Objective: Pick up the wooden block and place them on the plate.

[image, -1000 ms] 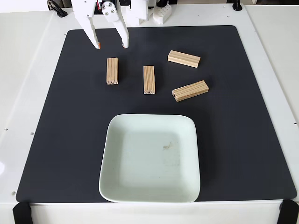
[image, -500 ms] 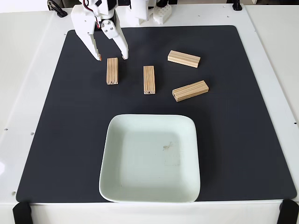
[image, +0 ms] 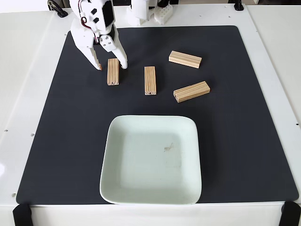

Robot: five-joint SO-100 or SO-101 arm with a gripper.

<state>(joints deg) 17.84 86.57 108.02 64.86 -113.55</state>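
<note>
The white table [image: 28,70] carries a large black mat [image: 61,141] that covers most of its surface in the fixed view. On the mat's near half sits the plate [image: 122,188], a pale mint-green square dish with rounded corners and a raised rim; a small dark smudge marks its floor just right of centre. The plate holds no blocks.

The white arm [image: 94,19] enters from the top left of the view. Its hand [image: 112,66] is spread open, fingers pointing down toward the mat, one fingertip to either side of the far end of the leftmost block [image: 113,72]. The left fingertip stands just beside that block with a sliver of mat between them; whether the right fingertip touches the block cannot be told.

Four wooden blocks lie flat on the mat beyond the plate, all well apart from it. The leftmost block lies lengthwise toward the camera. The second block [image: 150,80] lies parallel to it, near and to its right. The third block [image: 191,91] lies slantwise further right, its right end raised in the picture. The fourth block [image: 185,59] lies beyond the third, tilted the opposite way. No block touches another.
</note>
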